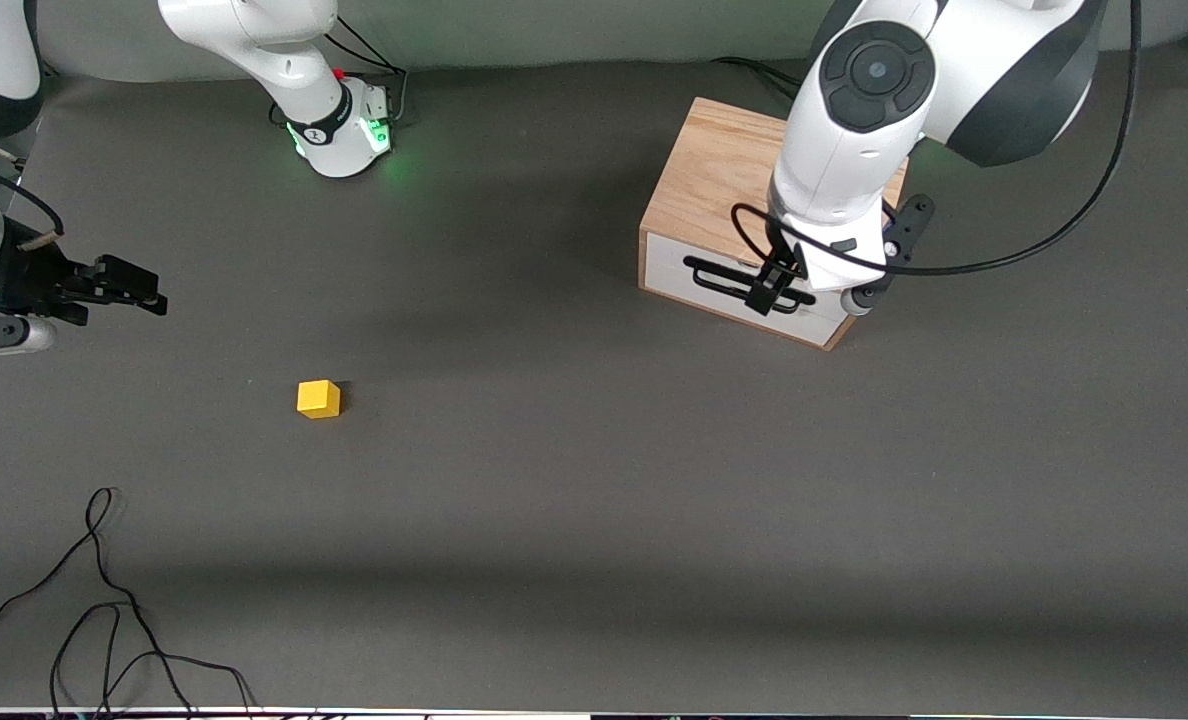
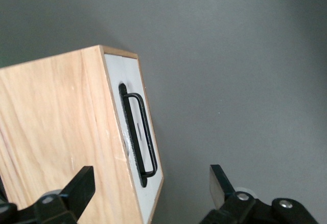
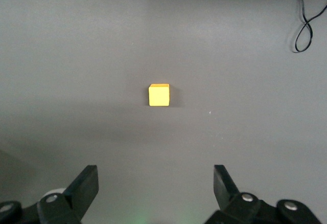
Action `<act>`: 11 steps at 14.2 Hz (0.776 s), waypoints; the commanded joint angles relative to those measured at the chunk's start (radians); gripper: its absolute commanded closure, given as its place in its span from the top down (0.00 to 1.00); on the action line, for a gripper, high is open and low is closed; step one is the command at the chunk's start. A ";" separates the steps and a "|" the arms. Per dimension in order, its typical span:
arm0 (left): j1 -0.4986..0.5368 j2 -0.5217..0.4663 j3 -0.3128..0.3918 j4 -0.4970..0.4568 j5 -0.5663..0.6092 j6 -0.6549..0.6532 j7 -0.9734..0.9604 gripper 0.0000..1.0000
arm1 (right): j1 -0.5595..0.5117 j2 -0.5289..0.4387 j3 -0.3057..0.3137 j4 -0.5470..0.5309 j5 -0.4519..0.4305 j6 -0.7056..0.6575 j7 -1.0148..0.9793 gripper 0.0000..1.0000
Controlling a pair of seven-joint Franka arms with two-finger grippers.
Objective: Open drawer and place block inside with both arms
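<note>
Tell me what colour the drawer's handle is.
Black, a wire handle on the white drawer front; the left wrist view shows it best.

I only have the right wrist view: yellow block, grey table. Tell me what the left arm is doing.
Observer: The left end effector hangs open at the drawer's black handle, not gripping it.
Operator: Report the drawer's state.
Observer: The drawer is shut, its white front flush with the wooden cabinet.
Operator: Place the cabinet relative to my block.
Observer: The block lies nearer the front camera than the cabinet, toward the right arm's end of the table, where the right end effector hangs open.
</note>
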 commanded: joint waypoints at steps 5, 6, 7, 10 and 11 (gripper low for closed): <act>-0.006 0.079 -0.029 0.019 -0.007 0.010 -0.140 1.00 | 0.005 0.008 0.003 -0.072 -0.012 0.099 0.017 1.00; -0.003 0.096 -0.029 0.017 -0.008 0.021 -0.135 1.00 | 0.005 0.012 0.003 -0.080 -0.013 0.108 0.017 1.00; 0.000 0.106 -0.029 0.011 -0.011 0.032 -0.132 1.00 | 0.005 0.012 0.003 -0.091 -0.013 0.115 0.017 1.00; 0.005 0.125 -0.028 -0.047 -0.015 0.131 -0.130 1.00 | 0.008 0.012 0.005 -0.126 -0.036 0.160 0.019 1.00; 0.005 0.143 -0.028 -0.052 -0.015 0.142 -0.127 1.00 | 0.017 0.014 0.005 -0.132 -0.038 0.168 0.019 1.00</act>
